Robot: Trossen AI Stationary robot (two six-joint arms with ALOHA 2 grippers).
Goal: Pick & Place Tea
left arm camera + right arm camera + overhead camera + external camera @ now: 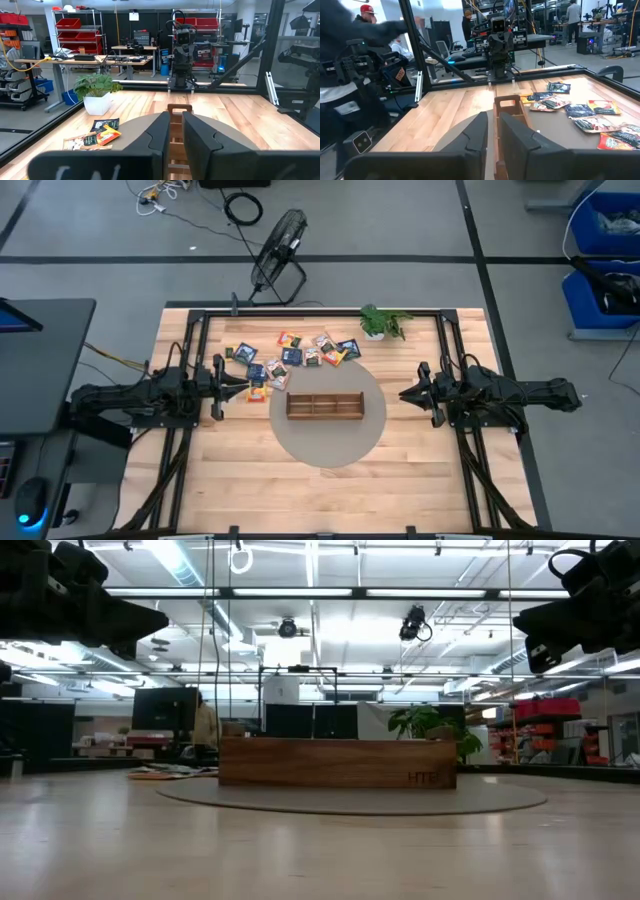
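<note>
Two robot arms are hovering above a wooden bench [420, 470], facing each other across a round grey mat [330, 452] carrying a long wooden tray [324, 406]. The left tool [243, 388] is hanging with its fingers narrowed to a slim gap, holding nothing, just beside the nearest of the tea packets [292, 355], which are lying scattered behind the tray toward a potted plant [382, 323]. The right tool [405, 394], equally narrowed and empty, is waiting well apart from them.
</note>
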